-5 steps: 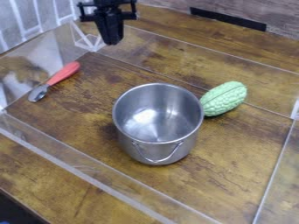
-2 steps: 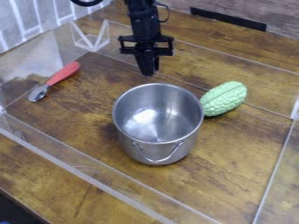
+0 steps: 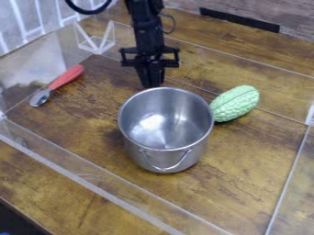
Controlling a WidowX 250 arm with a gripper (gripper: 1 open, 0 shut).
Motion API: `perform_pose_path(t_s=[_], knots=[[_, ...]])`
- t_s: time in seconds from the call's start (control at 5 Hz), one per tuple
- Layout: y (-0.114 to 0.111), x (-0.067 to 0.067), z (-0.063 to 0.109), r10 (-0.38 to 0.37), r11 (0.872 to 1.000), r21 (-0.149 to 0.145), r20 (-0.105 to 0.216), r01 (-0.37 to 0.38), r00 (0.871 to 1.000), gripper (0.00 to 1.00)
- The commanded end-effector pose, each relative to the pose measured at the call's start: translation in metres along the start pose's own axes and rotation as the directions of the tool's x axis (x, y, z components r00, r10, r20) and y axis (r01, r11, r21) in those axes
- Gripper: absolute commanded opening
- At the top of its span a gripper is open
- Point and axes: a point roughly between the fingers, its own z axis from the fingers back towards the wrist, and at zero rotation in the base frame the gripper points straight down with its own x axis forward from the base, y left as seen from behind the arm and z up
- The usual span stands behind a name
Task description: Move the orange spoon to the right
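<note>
In the single camera view, looks down on a brown wooden table (image 3: 92, 170) with pale see-through edging along the left side. Near the upper left of the table, lies the orange spoon (image 3: 58, 84), tilted, with the orange-red handle pointing up and to the right and the small silvery bowl pointing down and to the left. Near the middle, stands a steel pot (image 3: 166, 130), open at the top, with a thin wire handle hanging across the front. Just beside the pot, to the right, rests a bumpy green vegetable (image 3: 236, 103), slanted. Above and behind the pot's rim, hangs the dark claw (image 3: 151, 81), well apart from the spoon; cannot tell whether wide or narrow, with fingertips too small and dark to read.
</note>
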Motion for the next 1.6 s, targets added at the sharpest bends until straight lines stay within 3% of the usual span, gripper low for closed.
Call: perform_pose_path(t_s=[0.0,0.2,0.4,0.8,1.4], knots=[[-0.008,0.003,0.073,-0.022,1.000,0.001,0.140,0.022,0.990,0.00],[0.002,-0.001,0.092,-0.003,1.000,0.000,0.153,0.003,0.988,1.00],[0.024,-0.004,0.092,-0.029,1.000,0.008,0.141,0.028,0.990,1.00],[0.064,-0.009,0.073,-0.079,0.997,0.028,0.086,0.077,0.993,1.00],[0.105,-0.013,0.071,0.016,0.998,0.064,0.103,-0.023,0.995,1.00]])
